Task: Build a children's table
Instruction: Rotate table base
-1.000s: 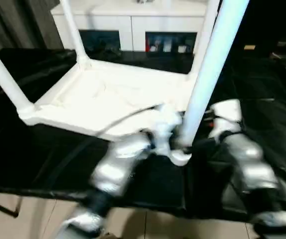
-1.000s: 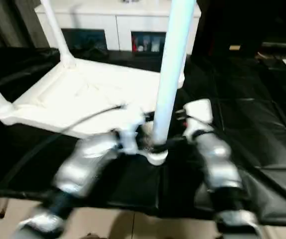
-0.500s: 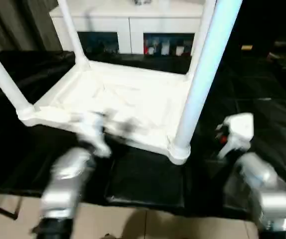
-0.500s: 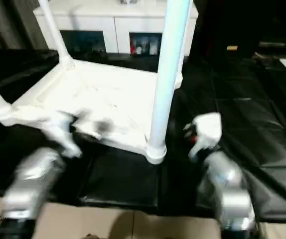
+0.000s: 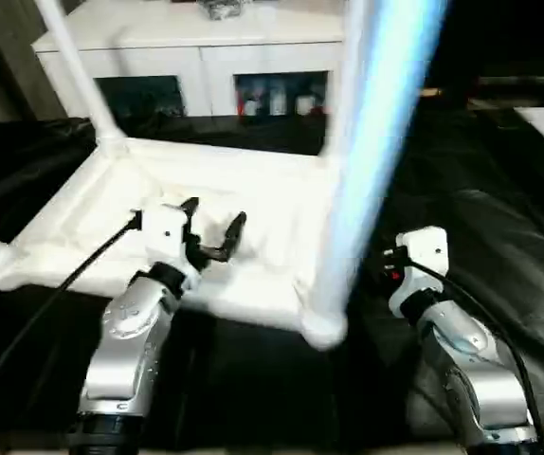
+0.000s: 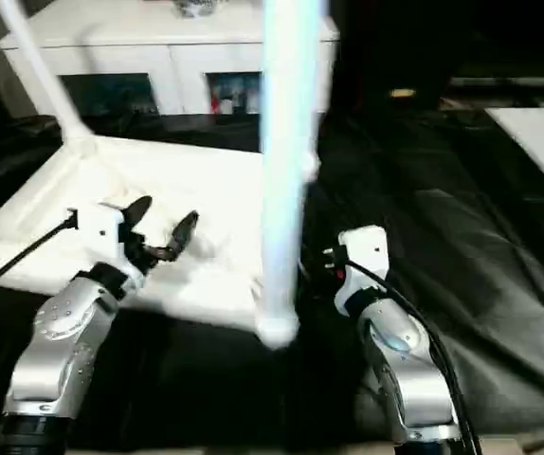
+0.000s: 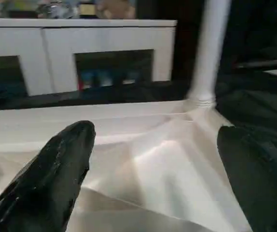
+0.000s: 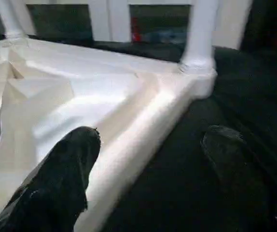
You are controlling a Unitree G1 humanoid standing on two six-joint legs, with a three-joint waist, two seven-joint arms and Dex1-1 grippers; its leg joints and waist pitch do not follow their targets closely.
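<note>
The children's table lies upside down on a black mat, its white tabletop (image 5: pixel 244 190) showing its ribbed underside. White legs stand up from its corner sockets: the near right leg (image 5: pixel 371 161), a far left leg (image 5: pixel 75 76) and a far right leg (image 7: pixel 211 48). My left gripper (image 5: pixel 215 213) hovers open over the near part of the underside, nothing between its fingers (image 7: pixel 66 159). My right gripper (image 8: pixel 150 140) is open beside the tabletop's right edge, to the right of the near right leg, holding nothing. Its white wrist (image 5: pixel 422 258) stays apart from that leg.
A white cabinet (image 5: pixel 206 57) with glass-fronted shelves stands behind the table. The black mat (image 5: pixel 499 190) spreads wide to the right. A black cable (image 5: pixel 54 294) trails from my left wrist across the tabletop's near left edge. A white surface (image 6: pixel 537 133) sits at the far right.
The left arm has drawn back from the near right leg's socket. The left gripper swung left and now hovers over the underside; the right moved only slightly. The camera has shifted too.
</note>
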